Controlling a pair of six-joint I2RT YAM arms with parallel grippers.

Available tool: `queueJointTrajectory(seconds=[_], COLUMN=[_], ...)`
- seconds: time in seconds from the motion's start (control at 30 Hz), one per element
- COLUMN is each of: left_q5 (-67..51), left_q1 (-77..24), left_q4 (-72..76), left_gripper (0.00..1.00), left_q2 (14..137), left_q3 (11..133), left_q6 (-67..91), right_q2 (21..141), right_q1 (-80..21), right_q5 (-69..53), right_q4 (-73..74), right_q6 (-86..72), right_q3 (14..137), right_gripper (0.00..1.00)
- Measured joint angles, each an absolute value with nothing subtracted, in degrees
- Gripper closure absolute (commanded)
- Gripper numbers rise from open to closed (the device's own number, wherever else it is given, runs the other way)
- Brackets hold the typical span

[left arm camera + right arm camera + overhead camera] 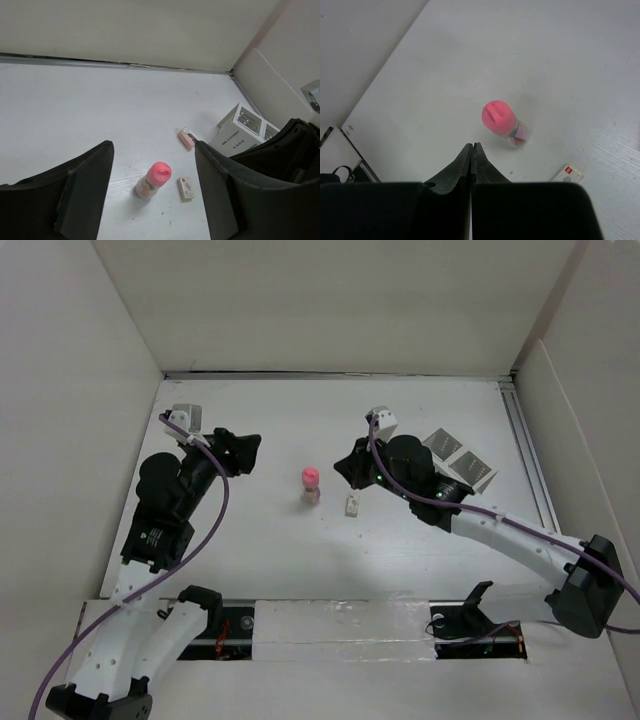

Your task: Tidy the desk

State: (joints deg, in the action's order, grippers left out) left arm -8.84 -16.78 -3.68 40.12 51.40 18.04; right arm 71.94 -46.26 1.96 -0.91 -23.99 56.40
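The desk (260, 550) is a large matte-white tabletop with a metal rail (530, 460) along its right edge. A small bottle with a pink cap (311, 485) stands upright near the middle. A small white card-like packet (352, 506) lies just right of it. My left gripper (248, 448) is open and empty, left of the bottle. In the left wrist view (154, 150) the bottle (152, 180) and packet (185, 189) lie ahead between its fingers. My right gripper (343, 466) is shut and empty, right of the bottle; its tips (471, 145) sit just short of the bottle (501, 120).
A white two-compartment slotted box (460, 462) lies on its side at the right, behind my right arm. A small pink eraser-like block (186, 138) lies near that box (240, 130). White walls enclose the back and both sides.
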Motion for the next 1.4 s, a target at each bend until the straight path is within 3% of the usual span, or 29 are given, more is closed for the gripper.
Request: queueJointTrajectory(seconds=[0.13, 0.17, 0.2, 0.27, 0.3, 0.33, 0.37, 0.4, 0.47, 0.5, 0.63, 0.67, 0.77, 0.87, 1.1, 1.2, 1.23, 1.27, 1.4], left_q5=[-9.69, -9.98, -10.2, -10.46, -10.46, -10.46, -10.37, -10.39, -10.37, -10.11, -9.23, -9.04, -8.47, -7.84, -7.53, -7.53, -7.57, -7.6, -7.77], left_q1=[-16.78, -16.78, -16.78, -16.78, -16.78, -16.78, -16.78, -16.78, -16.78, -16.78, -16.78, -16.78, -16.78, -16.78, -16.78, -16.78, -16.78, -16.78, -16.78], left_q4=[-3.6, -3.46, -3.22, -2.9, -2.87, -2.92, -2.87, -2.87, -2.81, -2.85, -2.94, -2.96, -3.25, -3.84, -4.19, -4.19, -4.19, -4.19, -4.16], left_gripper=[0.37, 0.42, 0.42, 0.5, 0.53, 0.57, 0.76, 0.76, 0.93, 0.95, 0.9, 0.8, 0.65, 0.62, 0.62, 0.62, 0.62, 0.62, 0.62], left_q2=[39.86, 39.86, 39.86, 39.75, 39.7, 39.66, 39.66, 39.62, 39.24, 39.03, 38.76, 38.76, 38.94, 38.92, 38.98, 38.98, 38.98, 38.98, 39.2], left_q3=[50.96, 50.94, 50.81, 50.41, 50.22, 50.11, 50.09, 50.06, 49.84, 49.74, 49.69, 49.69, 49.69, 49.69, 49.69, 49.69, 49.69, 49.67, 49.69], left_q6=[17.82, 17.8, 17.8, 17.69, 17.67, 17.63, 17.58, 17.63, 17.67, 17.78, 17.65, 17.65, 17.87, 18.06, 18.09, 18.09, 18.06, 18.06, 18.09], right_q2=[73.28, 73.47, 73.76, 74.54, 75.24, 75.88, 76.51, 77.01, 78.32, 79.31, 83.96, 85.23, 89.54, 94.39, 102.96, 104.01, 104.4, 104.86, 105.78], right_q1=[-47.44, -47.64, -47.75, -48.18, -48.42, -48.64, -48.82, -48.9, -49.23, -49.32, -49.58, -49.58, -49.67, -49.87, -50.35, -50.96, -51.09, -51.13, -51.4], right_q5=[3.77, 4.27, 4.27, 5.34, 5.93, 6.44, 6.81, 7.09, 7.7, 8.16, 9.45, 9.78, 11.03, 12.36, 13.52, 14.2, 14.57, 14.92, 16.34], right_q4=[-0.89, -0.93, -0.93, -0.75, -0.78, -0.8, -0.86, -0.89, -0.25, -0.01, 0.97, 1.48, 2.94, 4.91, 8.21, 8.82, 9.02, 9.08, 9.17], right_q6=[-23.73, -23.7, -23.7, -23.53, -23.38, -23.33, -23.03, -22.7, -22.61, -22.46, -22.41, -22.44, -22.44, -22.35, -21.82, -21.28, -21.23, -21.02, -21.21], right_q3=[56.42, 56.49, 56.64, 57.3, 57.8, 58.33, 58.7, 58.94, 59.83, 60.64, 64.01, 64.82, 67.16, 69.84, 75.42, 76.14, 76.51, 77.01, 78.28], right_gripper=[0.99, 0.85, 0.85, 0.64, 0.38, 0.26, 0.07, 0.07, 0.02, 0.01, 0.0, 0.0, 0.0, 0.06, 0.09, 0.3, 0.42, 0.63, 0.77])
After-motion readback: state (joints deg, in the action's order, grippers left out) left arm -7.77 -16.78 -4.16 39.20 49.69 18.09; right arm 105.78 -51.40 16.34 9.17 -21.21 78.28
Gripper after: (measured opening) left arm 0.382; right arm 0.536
